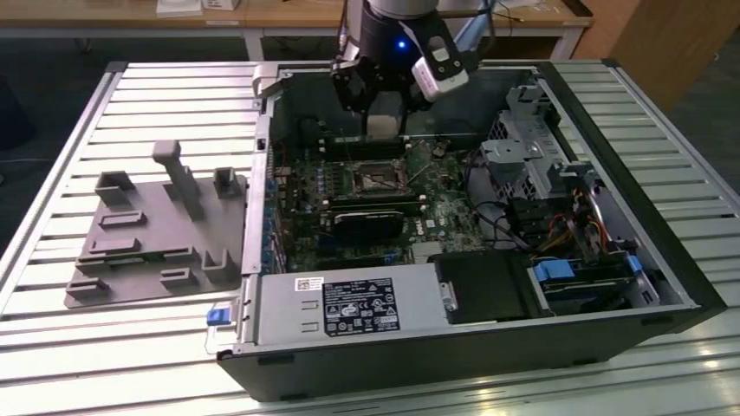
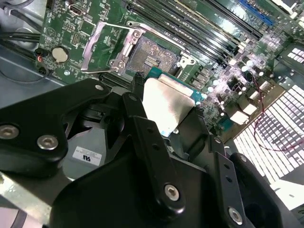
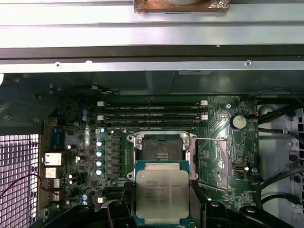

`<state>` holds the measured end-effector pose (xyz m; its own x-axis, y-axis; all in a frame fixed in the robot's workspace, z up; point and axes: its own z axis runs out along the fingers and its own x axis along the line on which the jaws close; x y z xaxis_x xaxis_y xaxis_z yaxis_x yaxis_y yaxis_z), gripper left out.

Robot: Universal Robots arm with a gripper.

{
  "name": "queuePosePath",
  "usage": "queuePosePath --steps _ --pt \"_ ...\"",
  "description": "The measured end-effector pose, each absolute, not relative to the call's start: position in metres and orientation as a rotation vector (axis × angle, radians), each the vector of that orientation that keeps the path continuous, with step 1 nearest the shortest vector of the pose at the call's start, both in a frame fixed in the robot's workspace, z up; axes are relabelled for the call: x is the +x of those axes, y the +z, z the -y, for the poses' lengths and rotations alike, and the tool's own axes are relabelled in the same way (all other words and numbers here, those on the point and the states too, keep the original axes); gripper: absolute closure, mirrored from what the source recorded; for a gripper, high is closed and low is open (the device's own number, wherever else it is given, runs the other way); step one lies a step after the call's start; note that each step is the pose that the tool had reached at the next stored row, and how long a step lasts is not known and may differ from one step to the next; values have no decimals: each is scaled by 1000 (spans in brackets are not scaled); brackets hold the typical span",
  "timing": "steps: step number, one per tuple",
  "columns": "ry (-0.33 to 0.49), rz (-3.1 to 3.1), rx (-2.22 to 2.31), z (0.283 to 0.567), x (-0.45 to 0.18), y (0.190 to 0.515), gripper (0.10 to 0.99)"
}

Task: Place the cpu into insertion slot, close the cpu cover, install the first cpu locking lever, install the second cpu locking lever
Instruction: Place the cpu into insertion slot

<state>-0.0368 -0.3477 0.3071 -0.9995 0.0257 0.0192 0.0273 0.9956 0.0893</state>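
Note:
My gripper (image 1: 384, 121) hangs inside the open computer case, over the far side of the green board. In both wrist views it is shut on the cpu (image 3: 162, 192) (image 2: 167, 102), a flat square chip with a silver top, held by its edges between the black fingers (image 3: 118, 211). The insertion slot (image 3: 162, 148) (image 2: 153, 57) (image 1: 376, 180) lies open just beyond the chip, its dark pin field bare. The cpu cover (image 3: 214, 164) (image 2: 102, 47) is a silver frame swung up and away beside the slot. A thin lever rod (image 3: 211, 138) runs along the cover's far edge.
Long black memory slots (image 3: 152, 114) lie beyond the slot, below the case's metal wall (image 3: 152, 42). A black heatsink block (image 1: 376, 227), a power supply (image 1: 347, 308) and cables (image 1: 521, 225) fill the case. A grey fixture tray (image 1: 151, 234) sits outside on the exterior view's left.

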Motion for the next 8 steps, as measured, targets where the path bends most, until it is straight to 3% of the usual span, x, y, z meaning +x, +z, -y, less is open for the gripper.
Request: queuePosePath --steps 8 --pt "-141 3119 -181 348 -37 300 549"
